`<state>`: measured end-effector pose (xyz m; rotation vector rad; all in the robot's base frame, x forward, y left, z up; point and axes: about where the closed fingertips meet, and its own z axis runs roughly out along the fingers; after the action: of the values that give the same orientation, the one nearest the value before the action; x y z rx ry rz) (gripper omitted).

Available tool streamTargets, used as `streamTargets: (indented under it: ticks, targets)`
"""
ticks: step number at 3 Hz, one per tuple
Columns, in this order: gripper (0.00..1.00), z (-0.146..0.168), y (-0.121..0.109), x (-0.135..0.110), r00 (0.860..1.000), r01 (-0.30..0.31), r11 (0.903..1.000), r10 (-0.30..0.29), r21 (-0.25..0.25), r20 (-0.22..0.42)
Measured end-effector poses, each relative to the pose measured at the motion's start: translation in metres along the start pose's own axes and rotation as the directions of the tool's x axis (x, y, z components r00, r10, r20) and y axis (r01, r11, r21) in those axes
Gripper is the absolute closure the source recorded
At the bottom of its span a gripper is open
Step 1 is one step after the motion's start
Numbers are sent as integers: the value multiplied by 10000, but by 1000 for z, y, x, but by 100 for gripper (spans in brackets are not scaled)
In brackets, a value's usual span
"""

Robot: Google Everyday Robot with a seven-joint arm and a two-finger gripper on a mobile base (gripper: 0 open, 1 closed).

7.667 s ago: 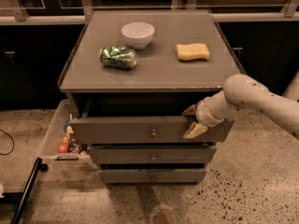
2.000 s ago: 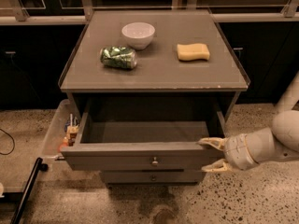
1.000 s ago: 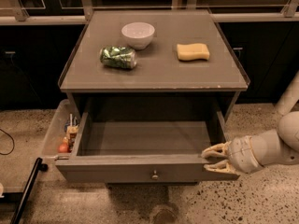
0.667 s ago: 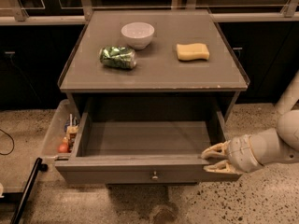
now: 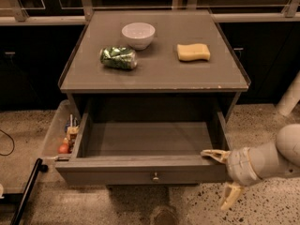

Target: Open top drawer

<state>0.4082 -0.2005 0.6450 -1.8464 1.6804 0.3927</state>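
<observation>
The top drawer (image 5: 140,170) of the grey cabinet stands pulled far out, and its plain grey box interior holds nothing. A small brass knob (image 5: 155,176) sits at the middle of its flat front. My gripper (image 5: 221,178) is at the drawer's front right corner. One cream finger (image 5: 213,154) rests on the top edge of the drawer front, the other finger (image 5: 230,197) hangs below and outside the corner. The jaws stand spread apart, with the drawer's front corner between them.
On the cabinet top (image 5: 159,74) lie a white bowl (image 5: 138,34), a crumpled green can (image 5: 118,58) and a yellow sponge (image 5: 193,51). A clear bin (image 5: 60,135) with small items sits left of the cabinet. A black pole (image 5: 26,191) leans at lower left.
The top drawer went from nearly shut to pulled far out. My gripper travelled with its right front corner toward the camera, and in the last second its lower finger dropped away from the front.
</observation>
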Motion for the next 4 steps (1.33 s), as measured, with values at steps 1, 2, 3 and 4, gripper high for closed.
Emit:
streamTargets:
  ticks: [1,2,3,4]
  targets:
    - [0,14,21,2,9999,-13,9999,11,-157,-140]
    - [0,21,27,1,9996,-18,9996,10,-282,-283]
    - [19,21,27,1,9996,-15,9996,7,-284,-281]
    - [43,20,27,1,9996,-11,9996,3,-287,-280]
